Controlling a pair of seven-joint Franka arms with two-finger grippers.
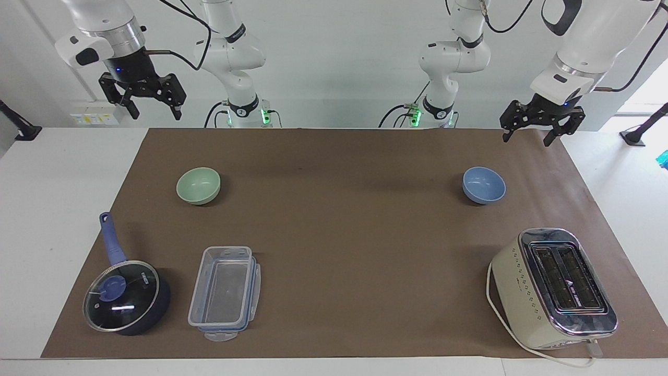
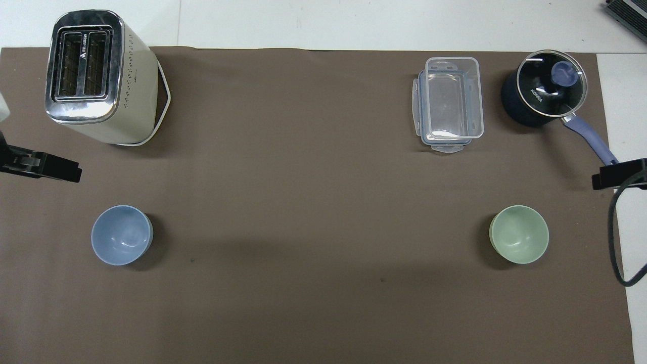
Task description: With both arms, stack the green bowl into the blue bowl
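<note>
The pale green bowl [image 1: 198, 185] [image 2: 519, 234] stands upright and empty on the brown mat toward the right arm's end of the table. The periwinkle blue bowl [image 1: 484, 185] [image 2: 121, 235] stands upright and empty toward the left arm's end, about as near to the robots as the green one. My right gripper [image 1: 155, 112] hangs open and empty, high over the mat, well above the green bowl and farther from the robots. My left gripper [image 1: 527, 140] is open and empty too, raised over the mat between the blue bowl and the toaster. Neither touches a bowl.
A cream toaster [image 1: 556, 287] [image 2: 96, 76] with its cord stands farther from the robots than the blue bowl. A clear plastic container [image 1: 224, 292] [image 2: 449, 103] and a dark saucepan with a glass lid [image 1: 125, 297] [image 2: 546, 91] sit farther out than the green bowl.
</note>
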